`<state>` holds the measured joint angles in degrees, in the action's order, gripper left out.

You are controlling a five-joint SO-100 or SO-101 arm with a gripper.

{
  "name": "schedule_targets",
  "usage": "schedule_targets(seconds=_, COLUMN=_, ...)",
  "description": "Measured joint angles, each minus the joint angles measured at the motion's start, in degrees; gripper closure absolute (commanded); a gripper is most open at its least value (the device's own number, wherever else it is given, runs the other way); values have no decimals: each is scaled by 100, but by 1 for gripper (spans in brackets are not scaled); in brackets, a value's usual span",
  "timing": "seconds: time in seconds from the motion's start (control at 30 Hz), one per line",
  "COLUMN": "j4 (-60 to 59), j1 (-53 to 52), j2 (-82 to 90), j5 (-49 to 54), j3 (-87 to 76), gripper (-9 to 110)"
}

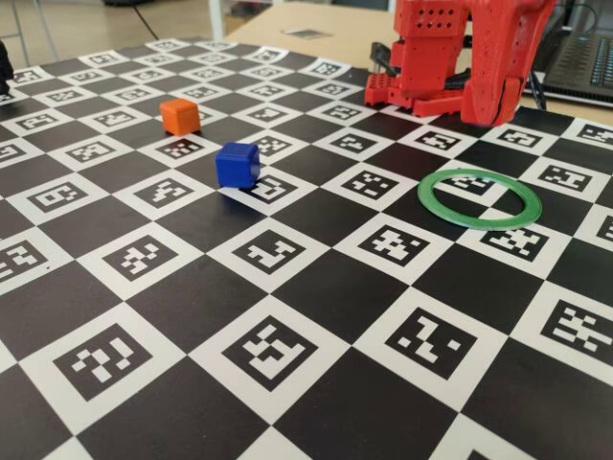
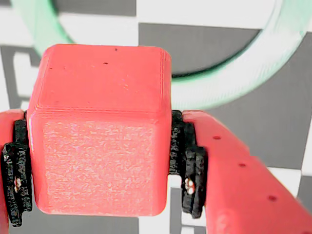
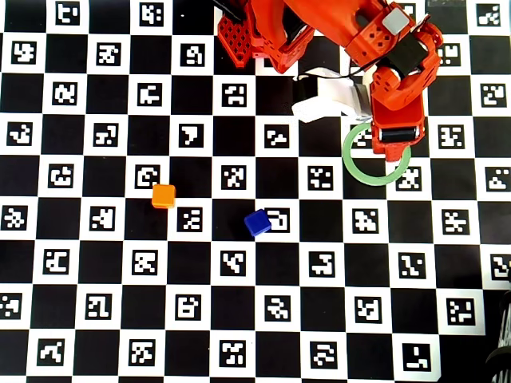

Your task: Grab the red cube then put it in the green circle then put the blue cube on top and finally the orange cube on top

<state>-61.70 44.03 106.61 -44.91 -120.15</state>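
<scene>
In the wrist view the red cube (image 2: 100,131) fills the frame, and my gripper (image 2: 100,170) is shut on it, a black pad pressed against each side. Behind the cube curves the green circle (image 2: 253,68), lying flat on the board. From overhead, the gripper (image 3: 392,150) hangs over the right part of the green circle (image 3: 348,163) and hides the red cube. The blue cube (image 1: 237,164) (image 3: 257,223) stands near the board's middle. The orange cube (image 1: 180,116) (image 3: 164,195) sits further left. Both rest apart from the green circle (image 1: 479,198).
A black-and-white checkered board with printed markers (image 3: 239,319) covers the table. The red arm base (image 1: 431,57) stands at the far edge, with a laptop (image 1: 584,57) behind it at the right. A white part of the arm (image 3: 327,100) sticks out left of the wrist.
</scene>
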Motion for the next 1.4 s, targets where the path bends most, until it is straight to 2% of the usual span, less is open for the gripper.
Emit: schedule_targets(seconds=1.4, j4=1222, j1=229, j2=-1125, j5=-211, j3=-483, gripper=97)
